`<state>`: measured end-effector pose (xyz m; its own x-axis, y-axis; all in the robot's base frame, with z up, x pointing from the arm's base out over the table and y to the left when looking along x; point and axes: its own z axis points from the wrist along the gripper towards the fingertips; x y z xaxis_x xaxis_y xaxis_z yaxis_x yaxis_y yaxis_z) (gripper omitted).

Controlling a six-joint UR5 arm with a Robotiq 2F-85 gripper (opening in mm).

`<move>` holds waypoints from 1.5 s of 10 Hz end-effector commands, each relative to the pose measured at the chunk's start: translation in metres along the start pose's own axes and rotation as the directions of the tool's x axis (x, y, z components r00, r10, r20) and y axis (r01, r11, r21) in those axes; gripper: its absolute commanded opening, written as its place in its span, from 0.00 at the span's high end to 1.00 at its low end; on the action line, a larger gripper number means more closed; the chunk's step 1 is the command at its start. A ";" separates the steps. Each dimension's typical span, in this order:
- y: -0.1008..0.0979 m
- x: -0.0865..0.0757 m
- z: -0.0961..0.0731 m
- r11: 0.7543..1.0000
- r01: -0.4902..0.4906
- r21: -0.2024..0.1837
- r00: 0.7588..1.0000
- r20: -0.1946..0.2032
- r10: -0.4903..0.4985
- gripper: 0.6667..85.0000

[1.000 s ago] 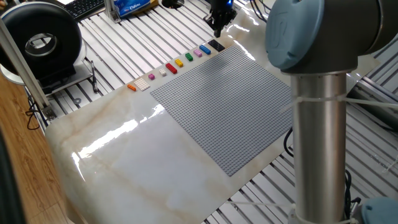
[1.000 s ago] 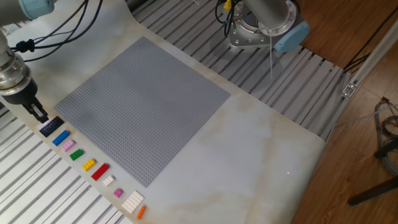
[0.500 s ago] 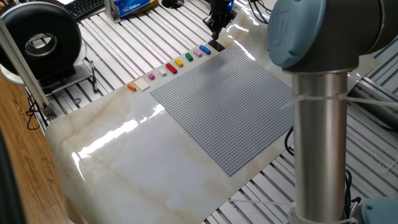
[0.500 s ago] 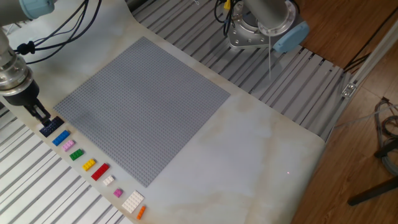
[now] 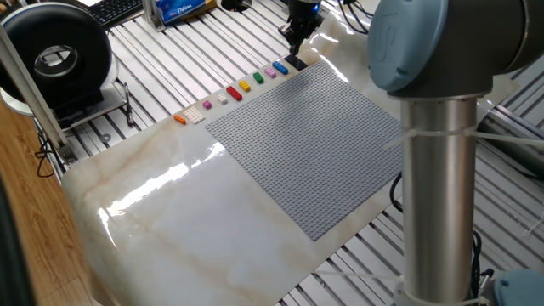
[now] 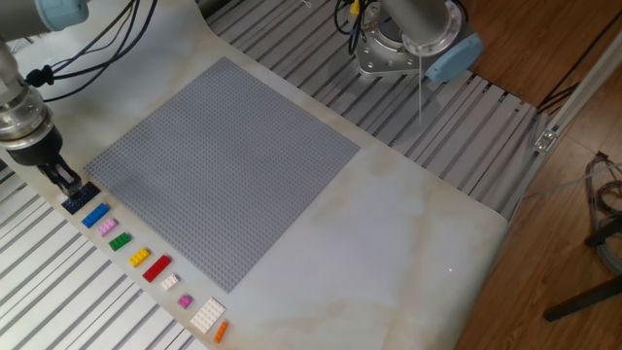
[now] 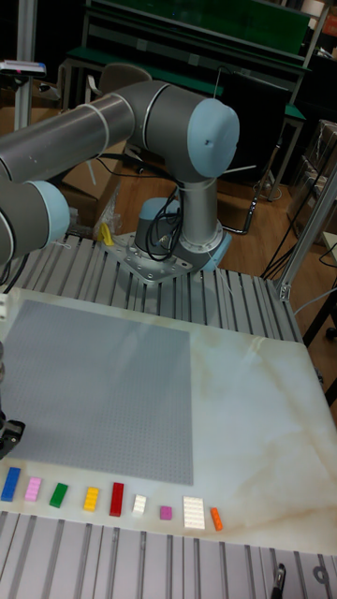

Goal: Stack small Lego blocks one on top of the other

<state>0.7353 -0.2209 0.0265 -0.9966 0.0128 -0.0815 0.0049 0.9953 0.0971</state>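
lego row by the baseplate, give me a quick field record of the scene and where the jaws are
surface: marble-look table top
baseplate: large grey studded plate, flat on the table
brick row: black brick, blue brick, pink brick, then green, yellow, red, white, pink, white, orange
stack: none yet
gripper: at the black brick, jaws state unclear
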 end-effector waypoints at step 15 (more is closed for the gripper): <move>-0.002 0.000 0.021 0.998 0.039 -0.056 0.996 0.080 -0.034 0.45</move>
<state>0.7358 -0.2225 0.0051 -0.9886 -0.0218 -0.1492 -0.0410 0.9911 0.1268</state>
